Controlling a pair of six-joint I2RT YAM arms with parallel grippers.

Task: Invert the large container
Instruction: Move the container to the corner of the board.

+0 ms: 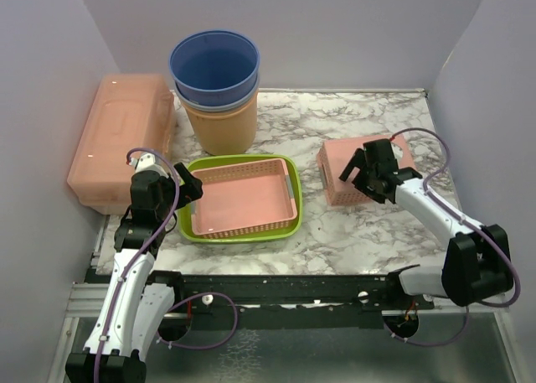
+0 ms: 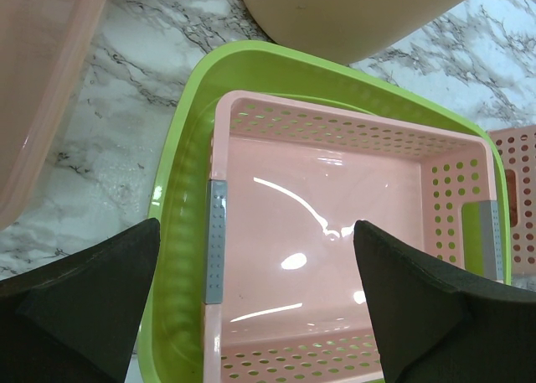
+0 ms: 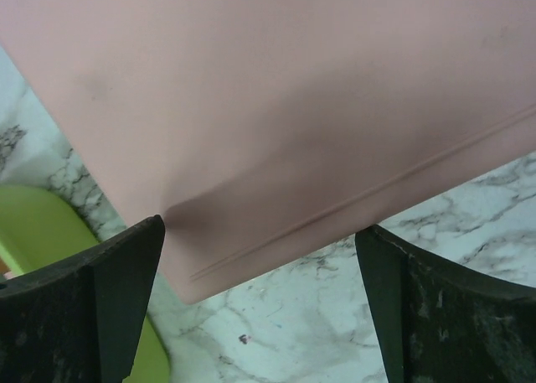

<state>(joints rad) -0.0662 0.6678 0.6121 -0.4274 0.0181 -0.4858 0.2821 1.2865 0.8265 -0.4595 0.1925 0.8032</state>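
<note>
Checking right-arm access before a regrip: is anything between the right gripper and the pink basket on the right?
Nothing visible. The open right gripper hangs directly over the bottom-up pink basket, its fingers straddling one edge. The green tray stands apart to the left.

Crate [image 1: 247, 200] in tray [image 1: 251, 235], buckets [image 1: 215, 69] behind, lidded box [image 1: 121, 136] left, upturned basket [image 1: 333, 169] right

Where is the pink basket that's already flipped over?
Look at the right side of the marble table, right of the green tray. The flipped pink basket lies there under the right end effector. Unlike the nested pink basket in the tray, its solid base faces up.
</note>
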